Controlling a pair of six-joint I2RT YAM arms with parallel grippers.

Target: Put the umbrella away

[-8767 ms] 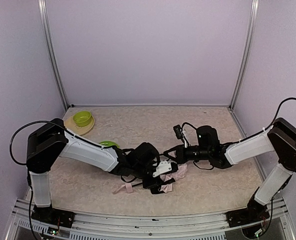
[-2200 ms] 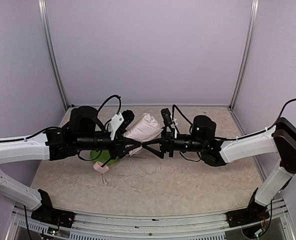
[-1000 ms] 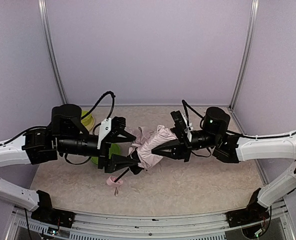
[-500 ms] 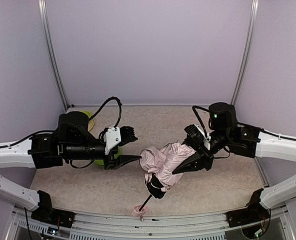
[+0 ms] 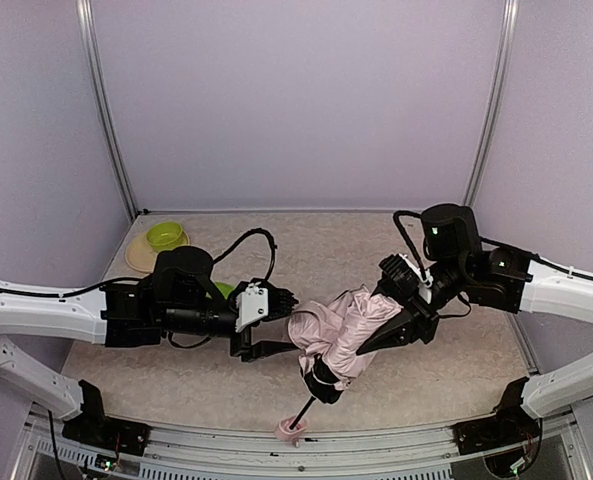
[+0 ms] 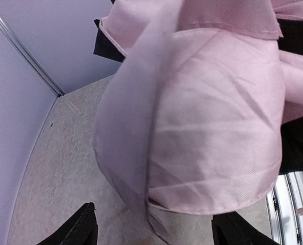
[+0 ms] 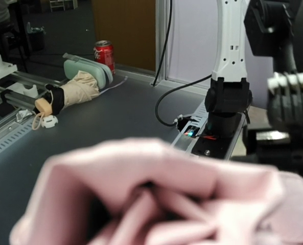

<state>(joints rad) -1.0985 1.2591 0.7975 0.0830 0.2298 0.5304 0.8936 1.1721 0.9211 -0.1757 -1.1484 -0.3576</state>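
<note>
Pink umbrella (image 5: 334, 338) hangs aloft, canopy pinched by right gripper (image 5: 378, 320); left gripper (image 5: 279, 323) spread wide, just left of it.

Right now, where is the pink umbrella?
In the top view the umbrella hangs centre-right, held by the right gripper, with the open left gripper just beside it and its handle down by the front edge of the table.

Umbrella (image 5: 338, 330): pale pink fabric, black lining, black shaft (image 5: 306, 408), pale pink handle (image 5: 290, 431). Far left of umbrella: lime-green bowl (image 5: 164, 236) on tan plate (image 5: 134, 259). Table (image 5: 306, 245) beneath umbrella: beige, speckled. Wall (image 5: 296, 100) behind umbrella: plain lavender.
</note>
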